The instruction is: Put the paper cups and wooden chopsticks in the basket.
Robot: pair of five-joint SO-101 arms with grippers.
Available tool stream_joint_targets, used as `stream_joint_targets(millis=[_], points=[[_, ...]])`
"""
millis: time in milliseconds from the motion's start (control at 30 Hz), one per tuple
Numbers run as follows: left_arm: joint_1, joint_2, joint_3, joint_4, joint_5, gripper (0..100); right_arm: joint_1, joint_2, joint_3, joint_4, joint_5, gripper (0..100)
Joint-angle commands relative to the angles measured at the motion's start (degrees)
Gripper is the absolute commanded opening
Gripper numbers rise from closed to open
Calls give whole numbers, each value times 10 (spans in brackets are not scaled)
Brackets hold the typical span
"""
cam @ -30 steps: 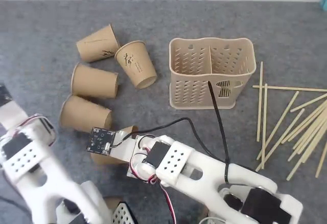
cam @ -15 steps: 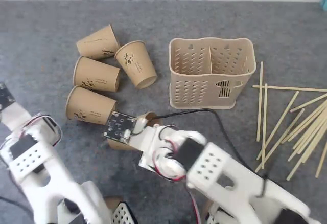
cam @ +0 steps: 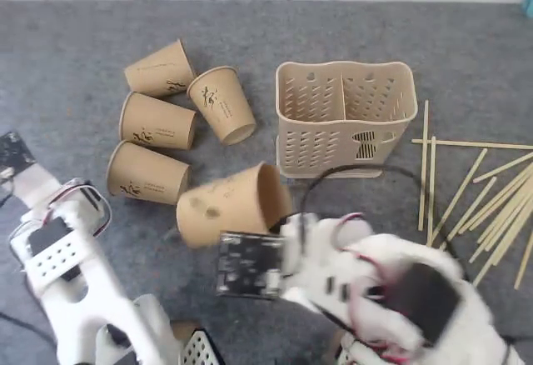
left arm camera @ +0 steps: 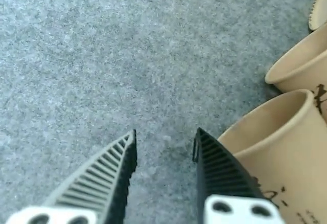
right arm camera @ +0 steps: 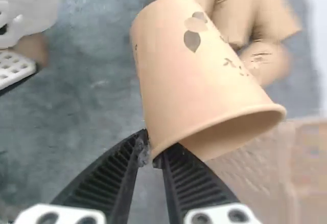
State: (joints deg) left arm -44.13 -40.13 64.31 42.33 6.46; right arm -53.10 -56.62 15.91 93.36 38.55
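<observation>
1. The task is at an early stage. The beige perforated plastic basket [cam: 346, 115] has two compartments, and both look empty from the high view.
2. Four tan paper cups [cam: 156, 122] lie on their sides on the grey felt tabletop [cam: 83, 40]. They sit in a cluster left of the basket, apart from it.
3. The pale wooden chopsticks [cam: 487, 207] lie scattered to the right of the basket. None is in a claw.
4. A fifth cup [cam: 233, 205], also tan paper, is held by the right claw [right arm camera: 152, 150]. The claw is narrow and pinched on the cup wall at the rim.
5. The fifth cup lies sideways with its mouth toward the basket. It sits between the cup cluster and the basket, near the basket's front-left corner and not over it. It looks lifted off the tabletop, but the blur makes that hard to confirm.
6. The left claw [left arm camera: 165, 132] is partly open and empty, pointing down at bare tabletop. One of the lying cups [left arm camera: 286, 152] is just beside one of its fingers. I cannot tell whether they touch.
7. Still to do, by my judgement:
   - carry the fifth cup over a compartment and release it;
   - put in the other four cups;
   - put in all the chopsticks.
</observation>
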Motion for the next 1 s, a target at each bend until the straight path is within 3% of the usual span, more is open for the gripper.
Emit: stream_joint_targets(millis=[0, 133, 467, 767, 967], points=[[6, -19, -4, 1, 5, 175, 112, 29, -127, 29, 54, 8], [6, -19, -4, 1, 5, 175, 255, 97, -215, 29, 113, 8], [6, -19, -4, 1, -4, 175, 479, 255, -406, 26, 225, 8], [7, -19, -3, 1, -20, 174, 566, 353, -425, 30, 300, 8], [17, -19, 1, 0, -22, 174, 575, 391, -425, 30, 321, 8]])
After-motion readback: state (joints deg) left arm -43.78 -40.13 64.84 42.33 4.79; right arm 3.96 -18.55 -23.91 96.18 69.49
